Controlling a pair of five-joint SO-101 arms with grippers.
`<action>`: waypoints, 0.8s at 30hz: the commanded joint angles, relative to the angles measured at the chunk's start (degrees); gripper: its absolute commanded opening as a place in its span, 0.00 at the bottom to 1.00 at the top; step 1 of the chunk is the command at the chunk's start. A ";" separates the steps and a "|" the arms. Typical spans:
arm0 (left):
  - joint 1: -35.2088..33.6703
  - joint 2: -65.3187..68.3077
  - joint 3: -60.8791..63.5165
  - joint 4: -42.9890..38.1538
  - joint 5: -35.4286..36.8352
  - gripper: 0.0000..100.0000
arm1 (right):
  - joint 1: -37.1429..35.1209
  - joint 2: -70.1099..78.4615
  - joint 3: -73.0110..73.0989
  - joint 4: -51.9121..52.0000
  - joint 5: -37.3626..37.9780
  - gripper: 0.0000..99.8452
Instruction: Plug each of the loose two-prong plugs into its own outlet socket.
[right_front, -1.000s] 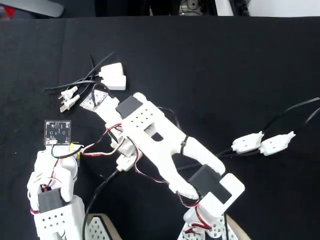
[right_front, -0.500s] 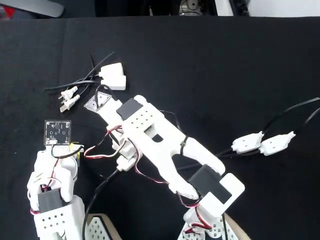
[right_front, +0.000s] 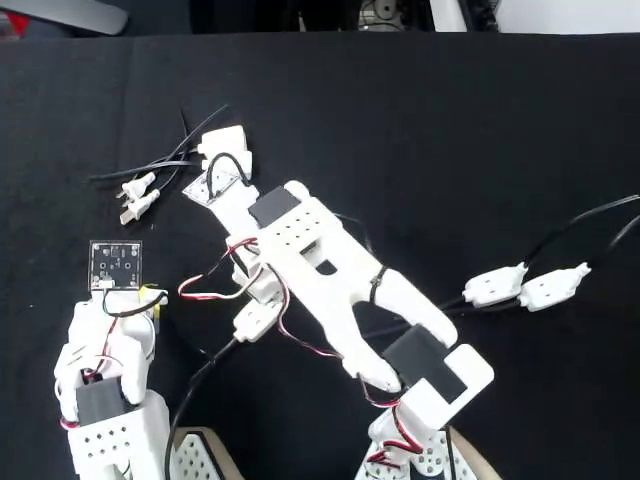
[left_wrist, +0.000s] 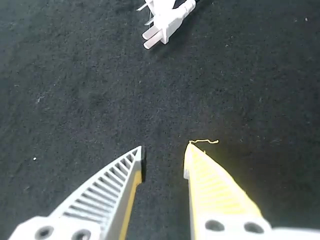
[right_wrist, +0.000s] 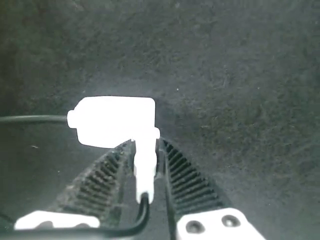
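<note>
So here's what we've got. The right gripper (right_front: 216, 186) is just below and left of the middle of the black table (right_front: 450, 130), with its arm stretched diagonally across from the 5 o'clock corner. In the right wrist view its fingers (right_wrist: 185, 180) are pinched tight on a white plug (right_wrist: 145, 167), one on each side, and a black cord trails out of the back of it. The plug's front end is right up against the white socket block (right_wrist: 112, 120). We honestly can't tell if the prongs are seated inside or just touching. From above, that block (right_front: 228, 150) sits at the gripper's lower left, with its black cable running down and to the left.

The left gripper (left_wrist: 162, 150) hangs low over bare cloth near 8 o'clock. Its fingers are spread apart and there's nothing between them. Ahead of it in the left wrist view are the loose plugs (left_wrist: 162, 27), lying side by side. In the high view they (right_front: 140, 184) are at roughly 9 o'clock, just beside some other white blocks and apart from both grippers.

Over at 3 o'clock we can see the spare sockets (right_front: 494, 286) lying side by side on their black leads, well apart from everything else.
</note>
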 joint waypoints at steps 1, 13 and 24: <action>-0.48 -0.26 0.92 -0.09 0.09 0.14 | 1.05 -0.31 -0.22 -0.97 -0.62 0.01; -0.48 -0.26 0.92 -0.09 0.09 0.14 | 0.00 -0.22 1.63 -1.14 -1.58 0.01; -0.48 -0.26 0.92 -0.09 0.09 0.14 | -3.96 -0.31 1.71 -0.70 -2.29 0.01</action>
